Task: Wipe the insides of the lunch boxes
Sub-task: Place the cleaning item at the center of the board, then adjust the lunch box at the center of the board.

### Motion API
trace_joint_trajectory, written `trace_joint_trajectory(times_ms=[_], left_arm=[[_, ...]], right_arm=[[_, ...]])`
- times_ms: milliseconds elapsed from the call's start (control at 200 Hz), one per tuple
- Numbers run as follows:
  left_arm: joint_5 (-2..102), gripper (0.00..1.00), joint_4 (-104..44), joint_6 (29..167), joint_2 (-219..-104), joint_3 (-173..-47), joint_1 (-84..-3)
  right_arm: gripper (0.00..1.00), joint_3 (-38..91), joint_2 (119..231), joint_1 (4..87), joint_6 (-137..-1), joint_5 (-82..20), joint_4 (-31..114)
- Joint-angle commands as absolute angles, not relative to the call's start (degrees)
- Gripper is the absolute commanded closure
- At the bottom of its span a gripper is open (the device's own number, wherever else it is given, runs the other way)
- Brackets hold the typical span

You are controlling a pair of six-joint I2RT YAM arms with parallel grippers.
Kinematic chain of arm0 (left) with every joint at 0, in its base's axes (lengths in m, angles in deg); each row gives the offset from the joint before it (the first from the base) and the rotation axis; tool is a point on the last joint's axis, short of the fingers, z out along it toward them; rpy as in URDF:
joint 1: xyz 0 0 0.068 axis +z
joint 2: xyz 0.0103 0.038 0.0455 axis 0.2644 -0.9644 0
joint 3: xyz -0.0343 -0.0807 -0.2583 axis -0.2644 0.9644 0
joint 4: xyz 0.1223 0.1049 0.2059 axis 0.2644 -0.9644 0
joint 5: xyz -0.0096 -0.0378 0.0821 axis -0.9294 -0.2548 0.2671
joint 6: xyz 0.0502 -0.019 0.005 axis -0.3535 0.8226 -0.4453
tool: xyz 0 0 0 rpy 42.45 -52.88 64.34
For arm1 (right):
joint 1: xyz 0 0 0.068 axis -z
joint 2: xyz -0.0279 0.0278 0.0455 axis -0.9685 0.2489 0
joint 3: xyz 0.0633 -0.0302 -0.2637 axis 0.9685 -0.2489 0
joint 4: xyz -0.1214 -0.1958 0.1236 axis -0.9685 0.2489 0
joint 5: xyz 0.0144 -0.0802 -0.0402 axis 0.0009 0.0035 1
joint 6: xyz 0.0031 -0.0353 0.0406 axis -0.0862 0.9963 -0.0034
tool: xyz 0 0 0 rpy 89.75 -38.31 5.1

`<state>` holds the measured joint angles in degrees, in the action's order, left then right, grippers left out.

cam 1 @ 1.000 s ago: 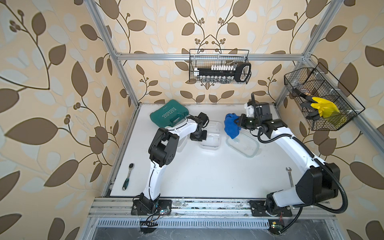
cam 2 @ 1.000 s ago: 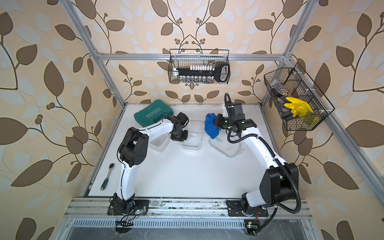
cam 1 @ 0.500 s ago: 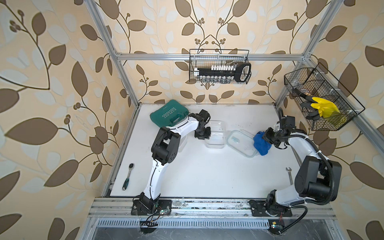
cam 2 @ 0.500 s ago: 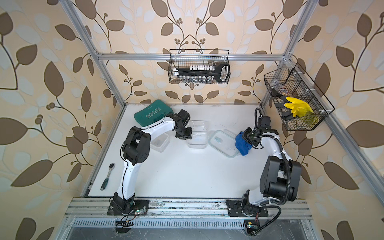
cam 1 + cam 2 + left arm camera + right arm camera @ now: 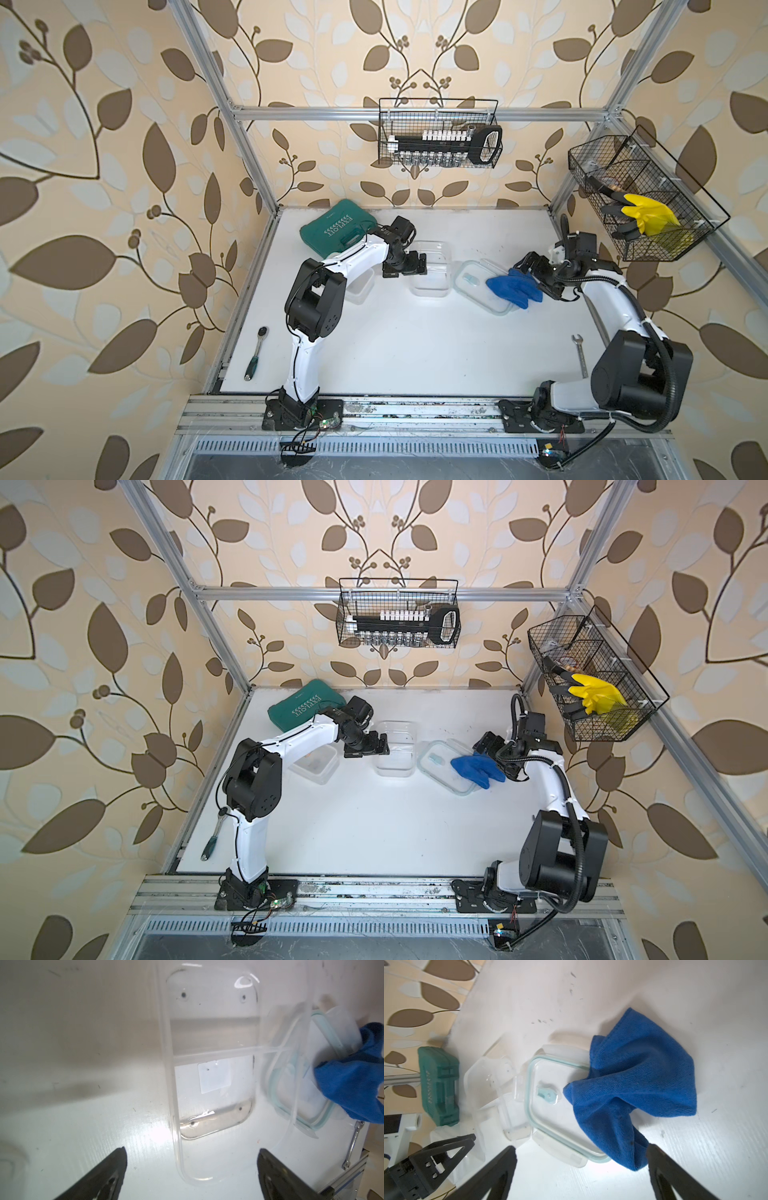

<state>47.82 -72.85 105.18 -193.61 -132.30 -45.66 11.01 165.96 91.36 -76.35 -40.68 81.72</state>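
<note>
Grippers first: the left gripper [image 5: 191,1167] has its fingers spread wide, with nothing pinched. In the left wrist view the near end of the divided lunch box [image 5: 212,1059] sits in the gap between them, and neither finger seems to touch it. That box stands open side up on the white table [image 5: 415,353], about the middle of both top views, just right of the gripper. The deep lunch box [image 5: 316,764] is left of centre, partly tucked under the left arm.

Over on the other side, the right gripper [image 5: 581,1159] is spread wide too and holds nothing. The blue cloth [image 5: 633,1088] lies loose in a crumpled heap, half on the table and half over one end of a flat clear lid [image 5: 556,1105] with a pale teal seal. One tip of the cloth ends just beside a finger, can't tell if it touches. In both top views the lid and cloth sit right of centre, with the lid just beside the divided box.

Further out there's a green tool case [image 5: 336,226] at the upper left of the table, a ratchet [image 5: 254,353] near the lower left edge and a wrench [image 5: 579,355] by the lower right edge.
</note>
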Motion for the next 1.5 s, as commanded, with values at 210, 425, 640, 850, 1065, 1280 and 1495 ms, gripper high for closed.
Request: trace_joint_trajectory(times_ms=[210,425,640,850,1065,1280,1495], left_arm=[[50.1,0.01,-69.5,104.0,-182.3,-126.7,-46.6],[63.9,0.01,-72.2,100.0,-169.7,-123.1,-42.7],[64.1,0.01,-72.6,102.7,-158.4,-113.1,-26.2],[65.1,0.01,-70.6,101.6,-158.7,-106.7,-18.9],[56.2,0.01,-67.4,102.1,-167.9,-107.3,-13.3],[59.3,0.01,-63.2,102.0,-169.9,-104.7,-12.2],[52.3,0.02,-56.0,103.2,-171.5,-101.3,-12.2]], right_arm=[[0.02,11.5,158.3,89.9,-78.6,-45.6,84.4],[0.02,10.7,155.1,62.3,-84.5,-32.4,71.6],[0.04,14.3,168.9,41.2,-89.2,-26.3,52.0],[0.06,21.4,185.9,33.8,-95.6,-29.1,45.5],[0.07,21.1,194.0,30.5,-101.1,-32.4,37.6],[0.08,24.3,201.4,28.4,-105.5,-34.5,34.4],[0.1,24.6,204.8,27.9,-107.4,-34.9,30.6]])
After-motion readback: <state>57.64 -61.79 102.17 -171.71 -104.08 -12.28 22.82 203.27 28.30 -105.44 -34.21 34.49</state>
